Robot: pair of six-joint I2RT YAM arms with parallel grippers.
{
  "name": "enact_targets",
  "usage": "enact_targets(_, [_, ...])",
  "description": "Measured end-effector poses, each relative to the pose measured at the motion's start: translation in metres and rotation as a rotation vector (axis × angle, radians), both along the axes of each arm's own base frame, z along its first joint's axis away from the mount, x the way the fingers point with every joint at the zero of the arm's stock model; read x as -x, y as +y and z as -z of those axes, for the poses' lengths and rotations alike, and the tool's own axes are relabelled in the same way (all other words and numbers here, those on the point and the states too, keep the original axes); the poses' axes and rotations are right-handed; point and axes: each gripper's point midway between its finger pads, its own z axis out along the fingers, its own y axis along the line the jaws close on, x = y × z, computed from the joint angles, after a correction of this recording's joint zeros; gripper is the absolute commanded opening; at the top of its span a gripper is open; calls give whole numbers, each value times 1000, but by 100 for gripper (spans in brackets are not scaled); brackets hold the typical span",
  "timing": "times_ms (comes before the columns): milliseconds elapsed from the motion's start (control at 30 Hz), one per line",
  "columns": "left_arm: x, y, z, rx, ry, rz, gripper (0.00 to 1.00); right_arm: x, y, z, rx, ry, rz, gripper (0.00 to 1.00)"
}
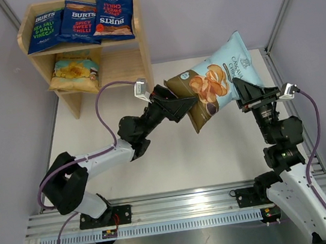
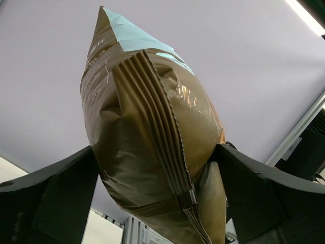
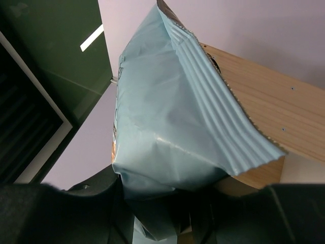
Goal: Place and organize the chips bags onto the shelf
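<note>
**Cassava bag held in the air between both arms, short of the shelf**

From above, we see the Cassava Chips bag (image 1: 215,81) held off the table. Its light-blue end is pinched in the closed right gripper (image 1: 245,93), and its brown end reaches in between the wide-spread jaws of the left gripper (image 1: 180,108). Behind the left gripper stands the shelf (image 1: 135,53). Three BURTS bags (image 1: 79,21) lie on top and the yellow bag (image 1: 74,72) below, partly shaded by the upper tier.

In the left wrist view, the Cassava Chips bag (image 2: 147,137) bulges between two fingers (image 2: 56,198) that stand far apart. It meets both, but we cannot tell whether they press it. Its lower seam is cut off.

In the right wrist view, the dark fingers (image 3: 76,213) are blurred and clamp the blue end from both sides; the exact pinch is hard to make out. Past the bag a shelf (image 3: 274,117) panel runs out of frame.
</note>
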Motion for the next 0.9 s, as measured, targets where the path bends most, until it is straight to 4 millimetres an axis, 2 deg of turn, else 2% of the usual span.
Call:
enact_targets(33, [0,0,0,0,0,0,71,0,0,1,2,0,1,11])
enact_targets(100, [0,0,0,-2,-1,-1,55,1,0,3,4,0,2,13])
enact_targets(133, [0,0,1,-5,-2,-2,43,1,0,4,4,0,1,15])
enact_targets(200, [0,-1,2,-16,-2,-3,39,2,0,6,3,-2,0,17])
enact_targets(233, [0,-1,2,-20,-2,-4,34,3,0,7,3,-4,1,18])
enact_targets(333, [2,1,4,-22,0,-4,28,5,0,7,7,-11,-3,29])
enact_targets(433, [4,5,9,-25,7,-6,23,6,3,9,25,-9,-13,48])
enact_targets(467, [5,6,12,-29,13,-9,21,6,5,11,34,-2,-18,58])
enact_targets(567, [7,12,23,-41,30,-21,17,5,10,20,66,23,-35,69])
enact_targets(600, [9,15,29,-48,40,-25,15,5,13,24,82,34,-44,76])
enact_targets(667, [14,24,39,-61,53,-38,14,5,18,34,122,57,-65,79])
enact_targets(700, [16,28,44,-66,58,-45,11,6,21,38,140,67,-74,85])
enact_targets(900, [30,61,66,-79,88,-113,5,6,30,60,219,122,-111,91])
